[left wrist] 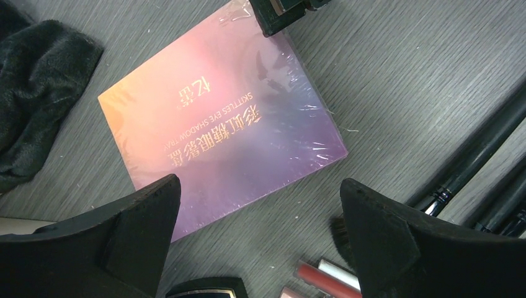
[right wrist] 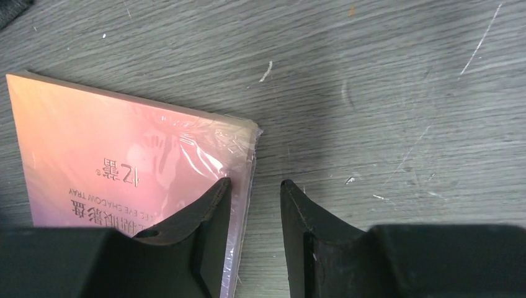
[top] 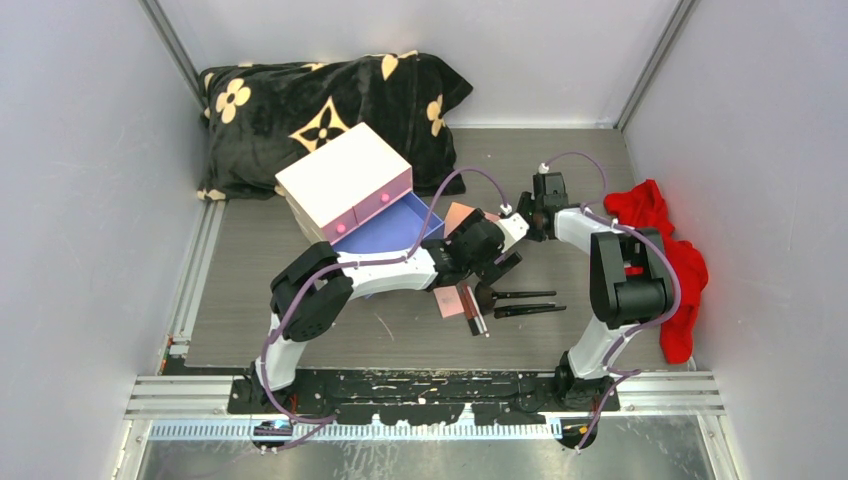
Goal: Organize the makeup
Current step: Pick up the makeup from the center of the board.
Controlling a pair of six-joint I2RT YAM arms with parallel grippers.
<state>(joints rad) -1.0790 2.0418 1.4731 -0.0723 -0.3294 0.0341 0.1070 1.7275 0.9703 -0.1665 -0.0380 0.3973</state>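
Two sets of jaws meet over one thing: the flat iridescent pink-to-purple eyeshadow palette (left wrist: 217, 118). It lies face up in clear shrink film on the grey wood-grain table (right wrist: 384, 93), about midway between the table's near and far edges and just beside the open blue drawer (top: 395, 232) of the white chest (top: 345, 172). The right jaws stand part open astride one side edge of the palette (right wrist: 124, 155), one finger over the lid and the other over bare table, gripping nothing. The left jaws gape wide above its other end, also empty. The step looks like lifting this palette off the table, likely into that drawer. It lies flush and the film looks slick, so a pinch from straight above would probably slip. It seems better for the right jaws to tip the edge up and the left jaws to close across the thickness, clear of the black-handled brushes (left wrist: 471, 161) and slim lip tubes (left wrist: 329, 273) nearby. Gold print on the lid reads "SKITTLES EYE SHADOW TRAY", beside larger Chinese characters, seemingly 彩虹糖眼影盘, and a two-character mark I cannot read surely.
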